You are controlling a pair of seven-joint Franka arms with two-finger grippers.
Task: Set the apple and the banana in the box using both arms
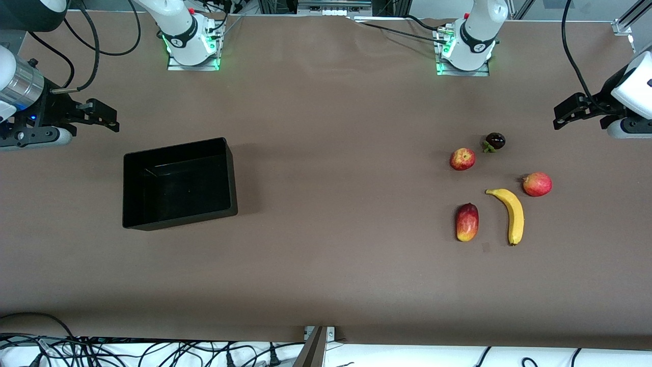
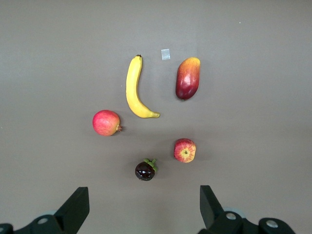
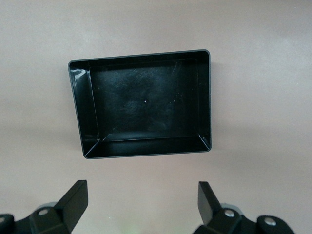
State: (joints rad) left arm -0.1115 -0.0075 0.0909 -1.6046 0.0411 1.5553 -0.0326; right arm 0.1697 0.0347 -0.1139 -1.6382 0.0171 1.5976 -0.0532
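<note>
The black open-top box (image 1: 178,186) stands empty toward the right arm's end of the table; it also shows in the right wrist view (image 3: 146,107). The apple (image 1: 462,159) and the yellow banana (image 1: 511,215) lie toward the left arm's end, the banana nearer the front camera. Both show in the left wrist view, apple (image 2: 185,150) and banana (image 2: 134,87). My left gripper (image 1: 563,116) is open and empty, up in the air past the fruits at the table's end (image 2: 144,202). My right gripper (image 1: 108,120) (image 3: 141,197) is open and empty, up beside the box.
A dark purple mangosteen (image 1: 494,141) lies beside the apple. A pinkish-red round fruit with a nub (image 1: 537,184) and an oblong red-yellow fruit (image 1: 467,221) flank the banana. The table is brown, with cables along the front edge.
</note>
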